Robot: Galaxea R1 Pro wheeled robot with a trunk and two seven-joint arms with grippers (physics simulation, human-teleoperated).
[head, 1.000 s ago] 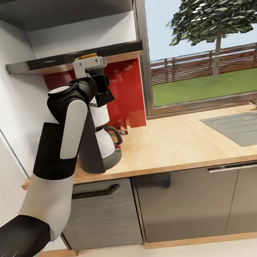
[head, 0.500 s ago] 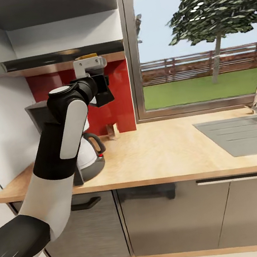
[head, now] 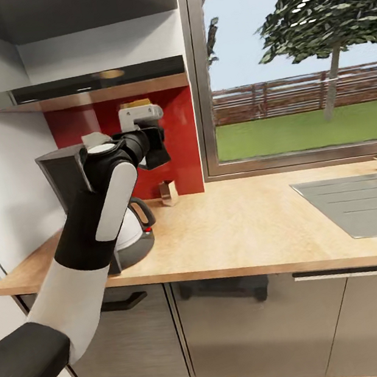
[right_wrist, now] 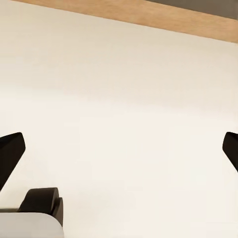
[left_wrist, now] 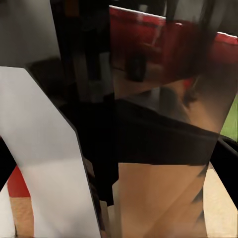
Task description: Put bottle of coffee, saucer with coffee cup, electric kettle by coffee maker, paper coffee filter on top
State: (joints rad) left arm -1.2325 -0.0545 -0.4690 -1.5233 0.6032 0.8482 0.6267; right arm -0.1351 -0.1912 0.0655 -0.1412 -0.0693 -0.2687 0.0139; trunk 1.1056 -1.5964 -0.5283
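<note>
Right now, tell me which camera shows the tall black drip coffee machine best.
Head view: the tall black drip coffee machine stands on the light wood worktop, partly behind the left arm. The left wrist view gives only dark, blurred close-ups; the right wrist view faces pale floor.

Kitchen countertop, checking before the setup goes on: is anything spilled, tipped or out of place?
Nothing stands out. The coffee maker stands upright on the kitchen countertop, no spill shows, and the bottle of coffee sits in the left end effector.
</note>
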